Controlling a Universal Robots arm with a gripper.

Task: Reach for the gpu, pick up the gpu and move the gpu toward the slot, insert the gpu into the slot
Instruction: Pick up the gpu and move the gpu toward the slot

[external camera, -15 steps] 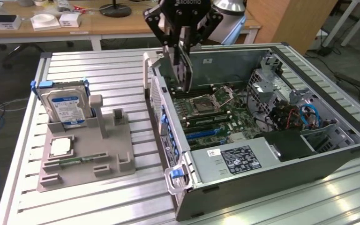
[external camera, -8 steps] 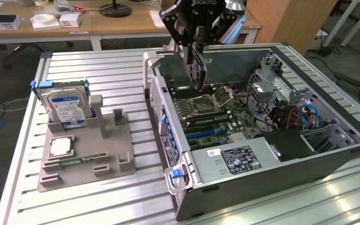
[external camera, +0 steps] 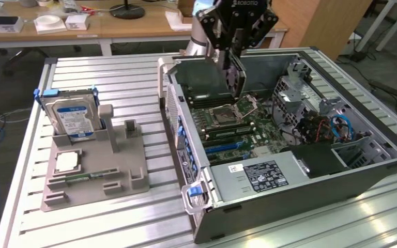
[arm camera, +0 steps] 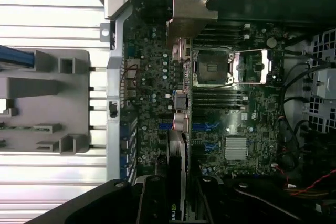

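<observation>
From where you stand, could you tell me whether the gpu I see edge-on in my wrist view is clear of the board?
Observer: The exterior view shows the gpu hanging upright from the gripper; its lower edge appears clear of the motherboard.
Operator: Thank you. Where is the hard drive?
Observer: The blue-labelled hard drive stands upright in the grey fixture, at the exterior view's left, outside the computer case.
Operator: Is anything else on that fixture?
Observer: A square silver processor chip lies flat on it, nearer the camera than the drive.
</observation>
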